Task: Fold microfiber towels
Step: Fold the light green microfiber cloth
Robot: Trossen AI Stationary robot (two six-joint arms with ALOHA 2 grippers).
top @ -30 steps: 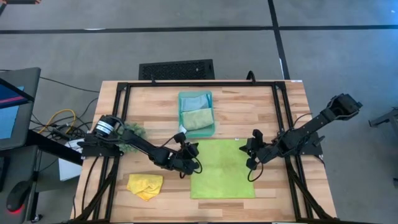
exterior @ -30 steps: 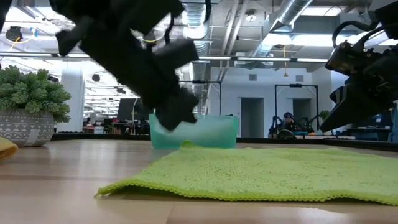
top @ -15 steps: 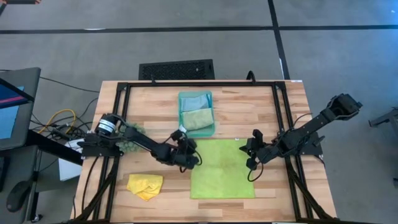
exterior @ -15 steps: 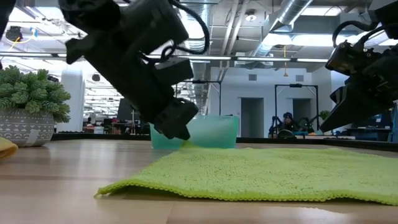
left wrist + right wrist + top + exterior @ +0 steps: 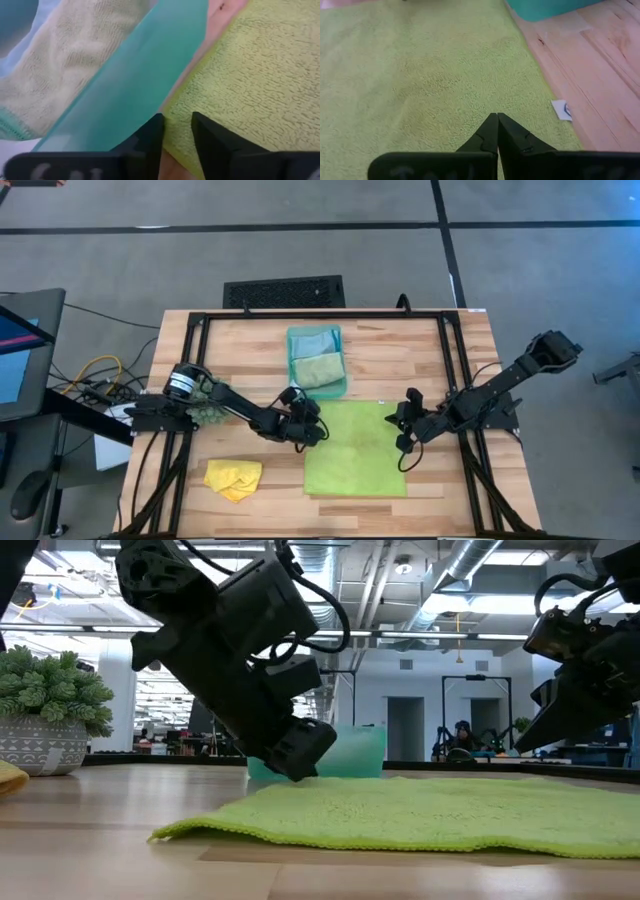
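The left pincer (image 5: pixel 176 131) shows its two dark fingers (image 5: pixel 150 137) standing slightly apart, with a narrow gap between them and nothing held in it. Just beyond the fingertips lies the corner of the lime green towel (image 5: pixel 250 80), spread flat on the wooden counter (image 5: pixel 225 20). A thin strip of bare wood separates this towel from the teal tray (image 5: pixel 145 85), whose wall runs slantwise across the view. Inside the tray rests a pale sage green towel (image 5: pixel 75 65), with a light blue towel (image 5: pixel 45 12) beside it.

A teal plastic tray (image 5: pixel 338 360) sits on the wooden table (image 5: pixel 400 355); a dark-green spiky clump (image 5: pixel 52 690) in a patterned pot (image 5: pixel 38 745) stands near the table's left edge.
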